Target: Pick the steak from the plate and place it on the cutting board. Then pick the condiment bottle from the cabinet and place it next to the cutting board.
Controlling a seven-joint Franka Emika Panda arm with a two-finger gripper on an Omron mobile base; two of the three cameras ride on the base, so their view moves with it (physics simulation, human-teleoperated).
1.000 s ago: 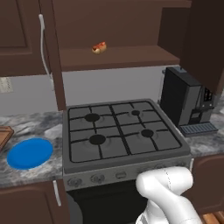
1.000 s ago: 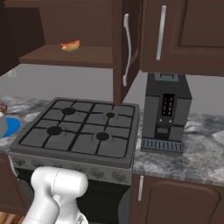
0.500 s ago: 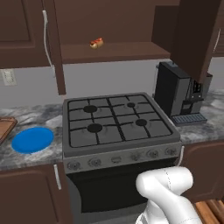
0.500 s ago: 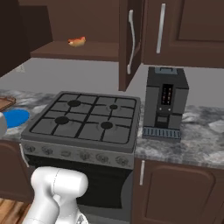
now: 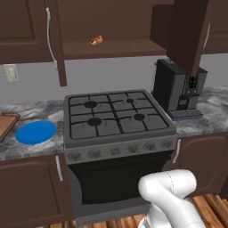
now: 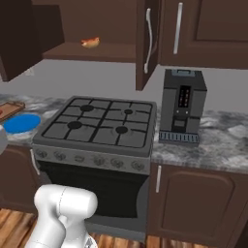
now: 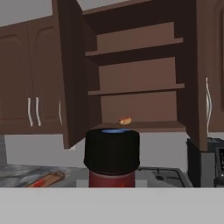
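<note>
Gripper clamped on one condiment bottle (image 7: 112, 158), round black cap; one flat blue plate (image 5: 35, 132); wooden cutting board (image 5: 6, 124).

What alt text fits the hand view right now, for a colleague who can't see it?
A condiment bottle, black cap over red sauce, sits close up at the bottom centre. Behind it the cabinet stands open, with a hot dog on its lowest shelf.

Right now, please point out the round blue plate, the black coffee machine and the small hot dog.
Round blue plate (image 5: 35, 132), left base view, its centre.
Black coffee machine (image 6: 182, 104), right base view, front panel.
Small hot dog (image 5: 95, 40), left base view, bun middle.
</note>
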